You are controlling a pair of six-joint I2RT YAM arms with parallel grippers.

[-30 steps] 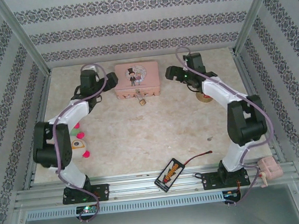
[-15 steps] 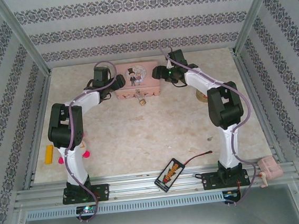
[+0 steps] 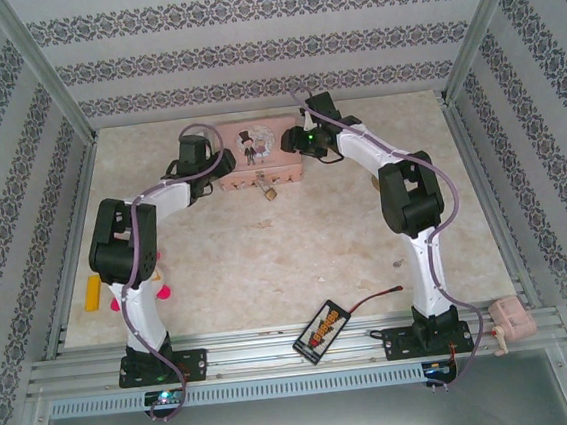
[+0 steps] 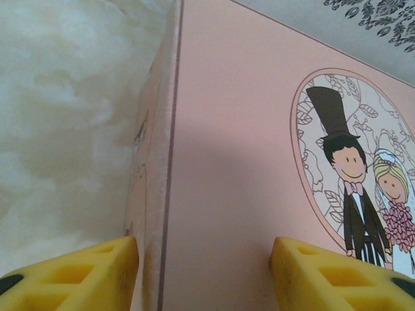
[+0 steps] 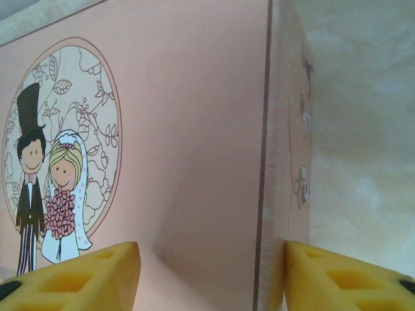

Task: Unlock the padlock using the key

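A pink tin (image 3: 269, 162) sits mid far edge of the counter (image 3: 298, 256), with the brass padlock (image 3: 270, 190) hanging at its near side. The left tool (image 4: 204, 259) and right tool (image 5: 211, 265), jaws parted, straddle the tin's ends and grip nothing. Unlocking looks not yet begun.

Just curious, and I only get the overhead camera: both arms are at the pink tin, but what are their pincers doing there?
Observer: The left pincer is open, its yellow fingers straddling an edge of the pink tin.
Visitor: And the other?
Observer: The right pincer is open too, one finger above the lid, one outside the side wall.
Visitor: What's drawn on that lid?
Observer: A cartoon groom in a top hat beside a blonde bride holding pink flowers.
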